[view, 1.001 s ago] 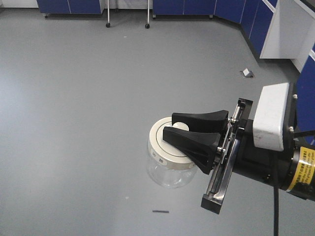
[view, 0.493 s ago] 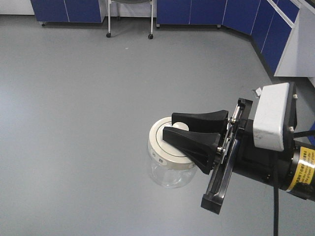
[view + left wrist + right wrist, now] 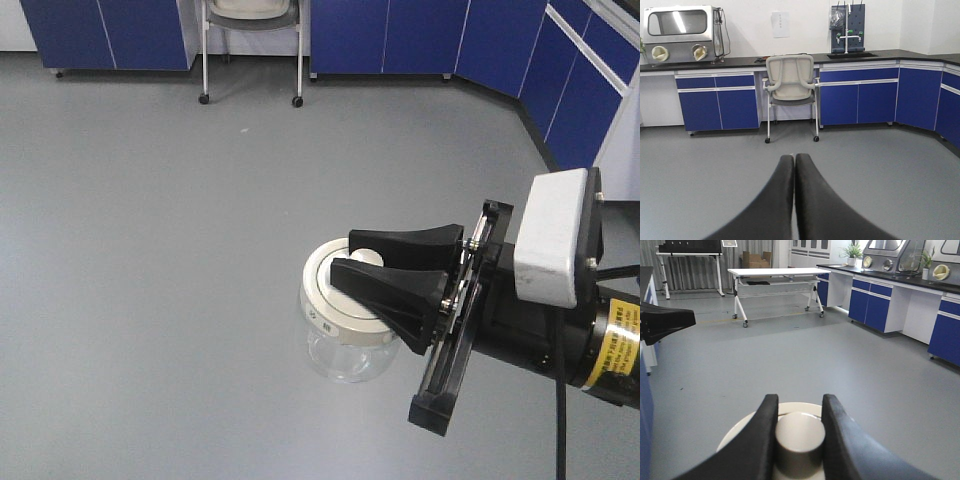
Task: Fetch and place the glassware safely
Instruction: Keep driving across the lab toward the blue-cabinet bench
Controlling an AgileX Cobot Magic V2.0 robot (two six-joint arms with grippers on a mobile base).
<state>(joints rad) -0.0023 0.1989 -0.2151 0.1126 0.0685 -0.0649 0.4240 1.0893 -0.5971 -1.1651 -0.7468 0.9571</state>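
Observation:
The glassware is a squat clear glass jar with a wide cream-white lid and a central knob. My right gripper is shut on that knob and holds the jar in the air above the grey floor. In the right wrist view the two black fingers press the knob from both sides, gripper. My left gripper is shut and empty, its fingers touching, and it points at the chair. It is out of the front view.
A grey-white wheeled chair stands in front of blue floor cabinets, and both show at the top of the front view. A white folding table stands far off. A black finger tip shows at left.
The floor and cabinets have slid down in the front view and the chair has come into view at the top. The right gripper and the jar keep the same place.

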